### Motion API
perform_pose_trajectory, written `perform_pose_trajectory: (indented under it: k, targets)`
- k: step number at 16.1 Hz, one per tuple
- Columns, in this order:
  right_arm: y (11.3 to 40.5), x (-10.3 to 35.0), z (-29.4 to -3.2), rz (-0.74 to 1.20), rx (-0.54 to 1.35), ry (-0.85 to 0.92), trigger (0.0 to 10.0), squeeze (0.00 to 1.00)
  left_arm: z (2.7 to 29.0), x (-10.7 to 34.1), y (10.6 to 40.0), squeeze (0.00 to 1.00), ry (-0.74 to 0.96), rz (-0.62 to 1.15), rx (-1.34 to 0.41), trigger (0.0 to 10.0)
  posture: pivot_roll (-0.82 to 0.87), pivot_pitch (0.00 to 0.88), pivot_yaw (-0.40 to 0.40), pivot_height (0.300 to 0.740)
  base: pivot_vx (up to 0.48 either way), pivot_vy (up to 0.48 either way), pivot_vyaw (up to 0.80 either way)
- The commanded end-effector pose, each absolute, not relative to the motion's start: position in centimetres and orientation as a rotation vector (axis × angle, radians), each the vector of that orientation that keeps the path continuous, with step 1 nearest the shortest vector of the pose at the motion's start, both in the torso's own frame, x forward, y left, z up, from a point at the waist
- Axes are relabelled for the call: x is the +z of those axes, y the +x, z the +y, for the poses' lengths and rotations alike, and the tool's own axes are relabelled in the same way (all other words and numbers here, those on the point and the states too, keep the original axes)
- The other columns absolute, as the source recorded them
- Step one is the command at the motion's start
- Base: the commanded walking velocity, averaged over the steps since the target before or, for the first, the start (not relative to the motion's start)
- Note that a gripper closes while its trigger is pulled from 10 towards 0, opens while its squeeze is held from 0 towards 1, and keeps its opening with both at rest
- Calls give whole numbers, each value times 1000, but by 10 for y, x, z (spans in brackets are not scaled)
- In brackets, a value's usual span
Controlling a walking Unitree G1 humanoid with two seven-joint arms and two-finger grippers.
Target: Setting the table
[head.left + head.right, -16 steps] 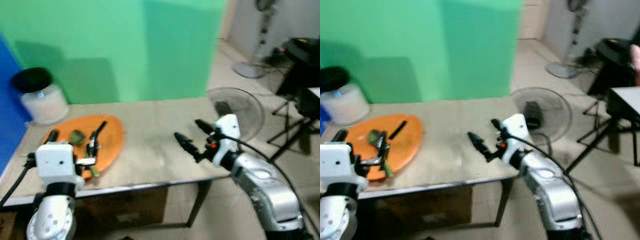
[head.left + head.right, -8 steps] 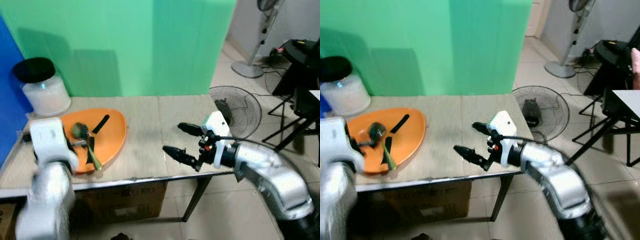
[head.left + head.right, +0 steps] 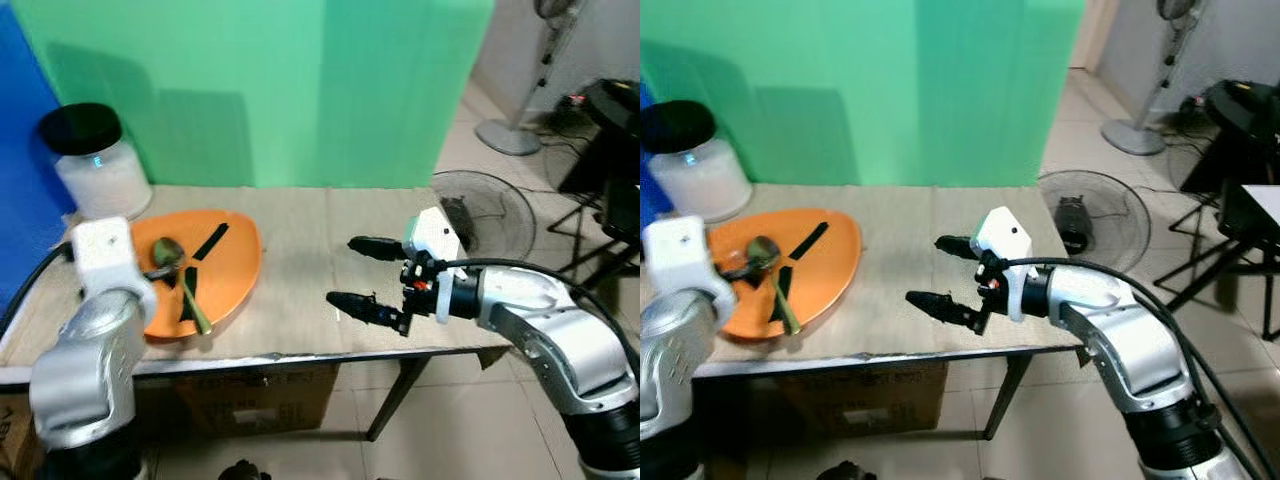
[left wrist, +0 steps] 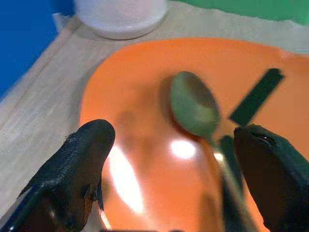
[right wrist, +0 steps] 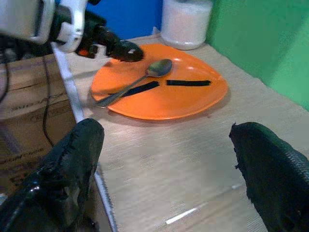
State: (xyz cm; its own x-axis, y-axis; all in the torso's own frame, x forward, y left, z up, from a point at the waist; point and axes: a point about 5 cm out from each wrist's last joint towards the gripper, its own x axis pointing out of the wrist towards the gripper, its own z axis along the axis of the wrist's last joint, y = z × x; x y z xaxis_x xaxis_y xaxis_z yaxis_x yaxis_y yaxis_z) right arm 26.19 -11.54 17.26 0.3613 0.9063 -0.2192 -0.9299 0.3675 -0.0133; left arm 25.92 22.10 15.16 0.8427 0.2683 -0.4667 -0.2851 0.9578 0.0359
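Left eye view: a table (image 3: 300, 330) stands before a green backdrop (image 3: 300, 90). On its left end lies an orange plate (image 3: 235, 275) carrying a spoon (image 3: 180, 275) and two black strips (image 3: 209, 241); a white jar (image 3: 98, 175) with a black lid stands behind the plate. The left gripper (image 3: 150, 272) reaches over the plate's near-left rim beside the spoon bowl. The right gripper (image 3: 365, 275) hovers over the bare right half of the table, fingers spread wide, grasping nothing. A floor fan (image 3: 490, 215) lies beyond the table's right end.

Right eye view: the same layout; a second fan (image 3: 1155, 70) stands upright on the floor at the far right.

Left wrist view: the two fingers (image 4: 77, 174) are parted on either side of the spoon, whose bowl rests near the plate's middle; nothing is held. The jar's base sits just behind the plate.

Right wrist view: the open fingers (image 5: 63, 174) frame the plate from across the table. Here the spoon's full length shows, handle toward the near rim, with the left gripper's tip several centimetres above the plate beside the bowl.
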Motion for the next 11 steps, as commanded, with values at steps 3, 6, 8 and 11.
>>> perform_pose_trajectory:
  k: [3, 6, 8, 11]
  targets:
    - [257, 170, -117, 213, 1226, -156, 10000, 0, 197, 143, 261, 0, -42, 578, 125, 10000, -24, 18, -2, 740, 0, 0, 0]
    - [254, 168, -115, 218, 1236, -155, 10000, 0, 199, 130, 262, 0, -30, 667, 124, 10000, -29, 19, 8, 740, 0, 0, 0]
    - [252, 167, -114, 225, 1248, -142, 10000, 0, 209, 126, 263, 0, 3, 696, 156, 8275, -28, 18, 11, 740, 0, 0, 0]
    - [251, 166, -115, 236, 1262, -134, 10000, 0, 215, 122, 264, 0, 4, 710, 155, 3922, -27, 17, 13, 740, 0, 0, 0]
